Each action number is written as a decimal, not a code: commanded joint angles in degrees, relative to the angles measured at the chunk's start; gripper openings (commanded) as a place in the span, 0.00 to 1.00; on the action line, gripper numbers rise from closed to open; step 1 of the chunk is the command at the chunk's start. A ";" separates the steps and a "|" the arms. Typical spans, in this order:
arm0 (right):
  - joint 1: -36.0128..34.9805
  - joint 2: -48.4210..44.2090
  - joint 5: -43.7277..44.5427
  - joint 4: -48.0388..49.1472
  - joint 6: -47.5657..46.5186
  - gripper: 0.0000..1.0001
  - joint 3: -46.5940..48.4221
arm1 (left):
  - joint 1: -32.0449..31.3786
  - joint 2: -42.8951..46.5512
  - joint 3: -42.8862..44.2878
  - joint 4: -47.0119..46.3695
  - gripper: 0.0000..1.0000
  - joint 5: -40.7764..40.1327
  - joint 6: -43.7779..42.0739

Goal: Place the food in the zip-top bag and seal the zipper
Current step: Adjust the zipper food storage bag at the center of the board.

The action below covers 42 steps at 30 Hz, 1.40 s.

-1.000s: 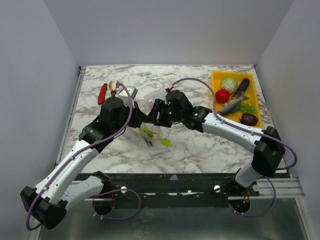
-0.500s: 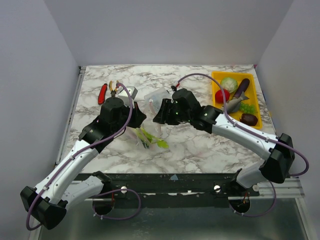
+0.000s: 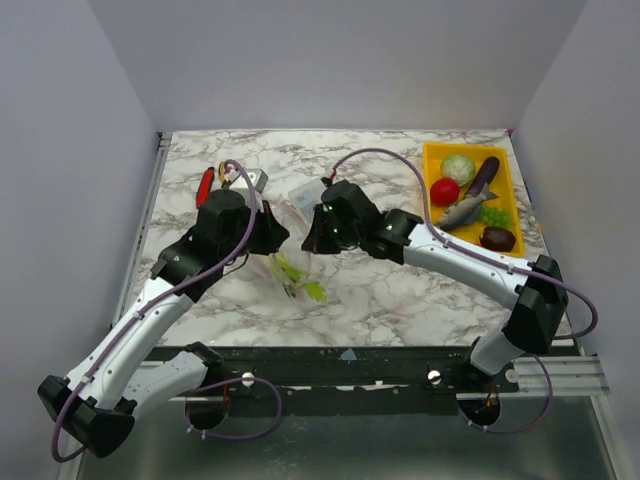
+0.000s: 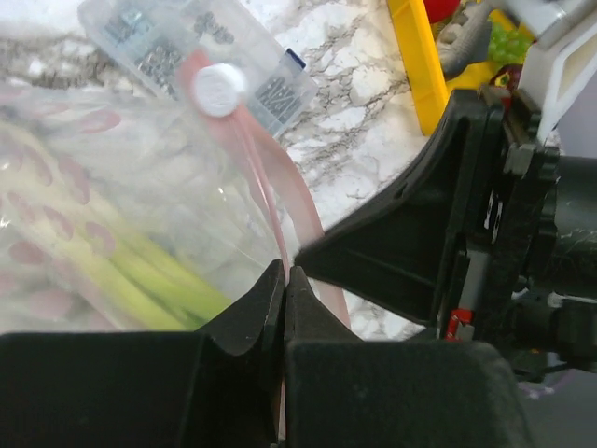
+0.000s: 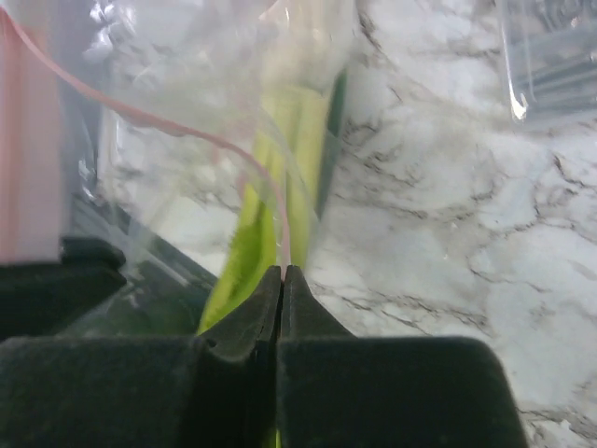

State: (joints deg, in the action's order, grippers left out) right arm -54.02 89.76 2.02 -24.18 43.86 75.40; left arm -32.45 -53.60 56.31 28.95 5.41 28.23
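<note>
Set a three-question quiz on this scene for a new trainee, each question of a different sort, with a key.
1. Fill in: the left hand and the right hand are each shut on the zip-top bag's pink ____.
2. True or false: the long green stalks are already inside the bag.
3. Where is the red round fruit?
A. in the zip-top bag
B. in the yellow tray
C. in the right hand

Key: 1 zipper; 2 true; 3 B.
</note>
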 commanded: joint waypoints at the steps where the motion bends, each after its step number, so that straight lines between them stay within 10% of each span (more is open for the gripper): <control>1: 0.50 4.04 -0.52 -11.59 -3.03 0.00 18.28 | 3.89 -0.62 15.82 14.73 0.00 -0.20 12.52; 8: 2.99 15.65 -11.04 -29.04 -11.15 0.00 49.02 | 15.72 -2.03 29.06 19.50 0.00 10.21 20.10; 13: 5.33 17.98 -11.63 -36.00 -12.38 0.00 59.72 | 25.77 -3.66 28.41 19.05 0.00 32.56 23.39; 21: 5.38 12.97 -17.49 -23.05 -9.56 0.00 45.37 | 25.88 4.38 8.48 6.11 0.00 28.35 27.43; 29: 5.16 14.70 -21.66 -20.43 -7.19 0.00 53.65 | 26.27 7.02 26.05 15.30 0.00 13.99 19.14; 35: 5.15 10.06 -23.54 -6.66 -3.93 0.00 39.77 | 26.22 6.96 27.80 14.32 0.00 5.12 16.17; 42: 5.19 1.44 -23.42 17.36 5.49 0.00 10.61 | 25.98 2.14 20.21 11.23 0.00 14.09 12.26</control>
State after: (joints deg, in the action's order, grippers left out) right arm -49.06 95.31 -20.69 -22.72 41.65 101.73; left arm -6.44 -46.81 83.07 42.35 15.18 44.05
